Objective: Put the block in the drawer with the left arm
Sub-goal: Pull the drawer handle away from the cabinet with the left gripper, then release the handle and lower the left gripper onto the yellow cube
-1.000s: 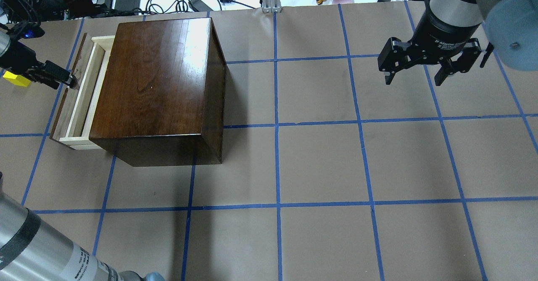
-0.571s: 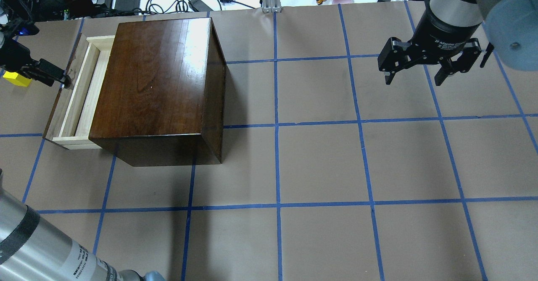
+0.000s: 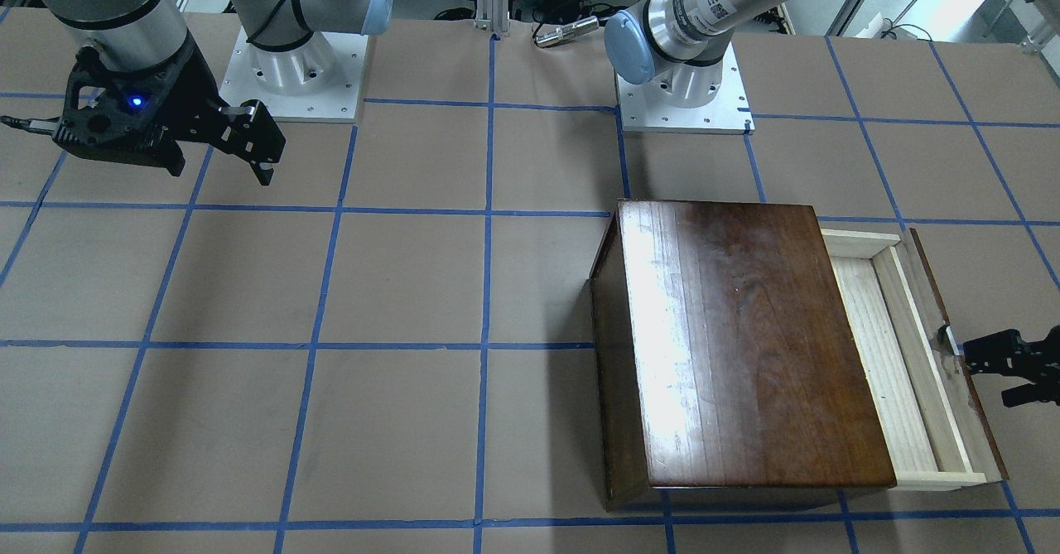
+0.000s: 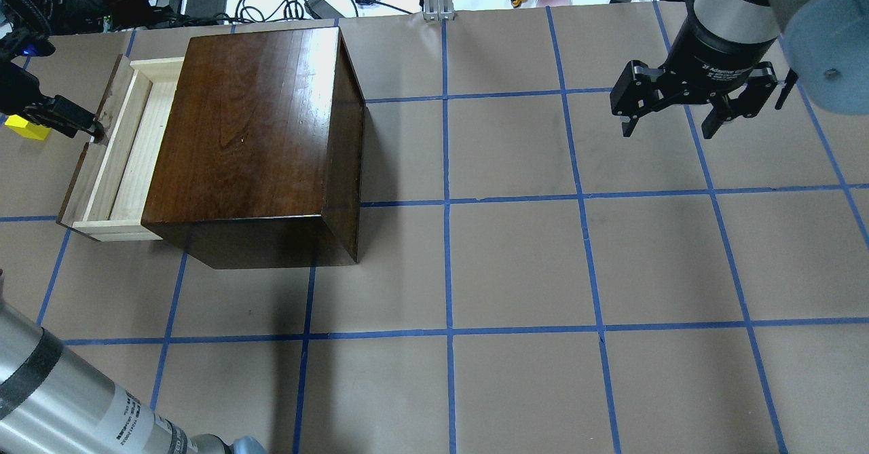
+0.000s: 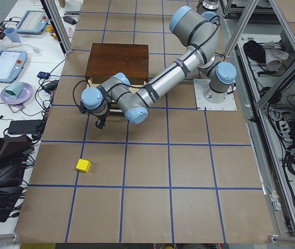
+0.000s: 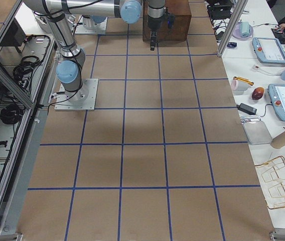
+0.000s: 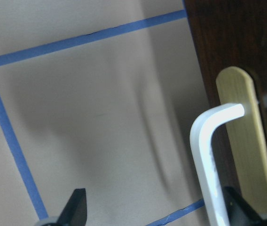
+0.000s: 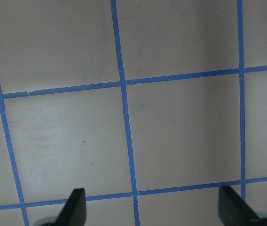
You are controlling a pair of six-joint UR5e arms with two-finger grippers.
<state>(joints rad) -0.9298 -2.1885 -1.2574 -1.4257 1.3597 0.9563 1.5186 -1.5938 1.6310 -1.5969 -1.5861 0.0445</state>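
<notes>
Block (image 4: 20, 130) part-hidden behind left tool (image 4: 97, 130), wide at drawer (image 4: 125, 162) handle (image 7: 206, 141); right tool (image 4: 669, 128) wide.

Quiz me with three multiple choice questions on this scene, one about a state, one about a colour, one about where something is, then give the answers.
1. The drawer is:
A. fully shut
B. partly pulled out of the wooden box
C. lying apart from it

2. The drawer's handle is:
A. white
B. red
C. black

3. The yellow block is:
A. inside the drawer
B. on the table, outside the drawer
C. on top of the wooden box

Answers:
1 B: the pale tray sticks out from the box on one side.
2 A: the left wrist view shows a white bent bar on the dark front panel.
3 B: the exterior left view shows it alone on the brown surface, away from the box.
</notes>
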